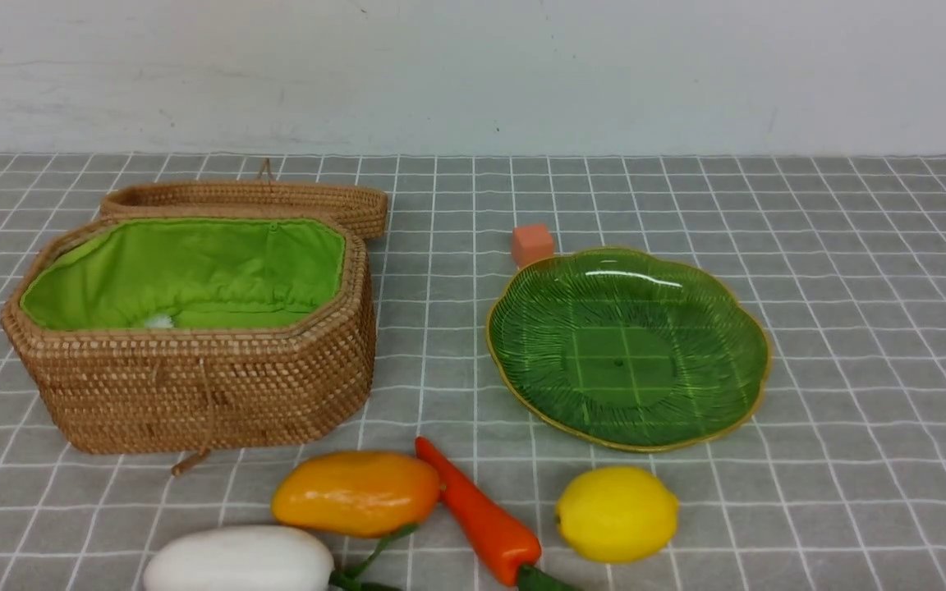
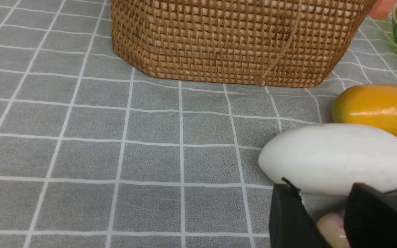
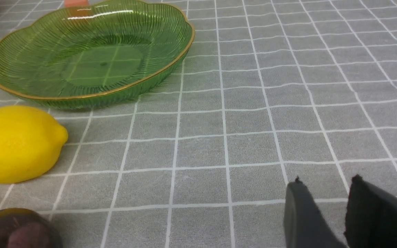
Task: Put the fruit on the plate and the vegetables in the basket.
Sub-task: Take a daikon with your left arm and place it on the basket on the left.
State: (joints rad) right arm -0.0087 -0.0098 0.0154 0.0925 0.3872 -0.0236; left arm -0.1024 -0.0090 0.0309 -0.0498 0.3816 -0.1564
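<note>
Mango [image 1: 355,492], glossy and oblong, lies just beside the tapered carrot [image 1: 477,513], between the smooth white radish [image 1: 239,561] and the lemon [image 1: 617,514]. The woven basket [image 1: 194,386] stands open. The ribbed, scalloped plate [image 1: 629,349] lies bare, with free tabletop [image 1: 851,328] to its right. The fingers of the left hand [image 2: 322,191] and right hand [image 3: 326,179] stand slightly apart.

- I see a grey cloth [image 1: 851,328] with a white grid.
- The plate [image 1: 629,353] is ribbed green, gold-rimmed.
- The basket [image 1: 194,394] is tan, lined green.
- My right fingers [image 3: 305,220] are black.
</note>
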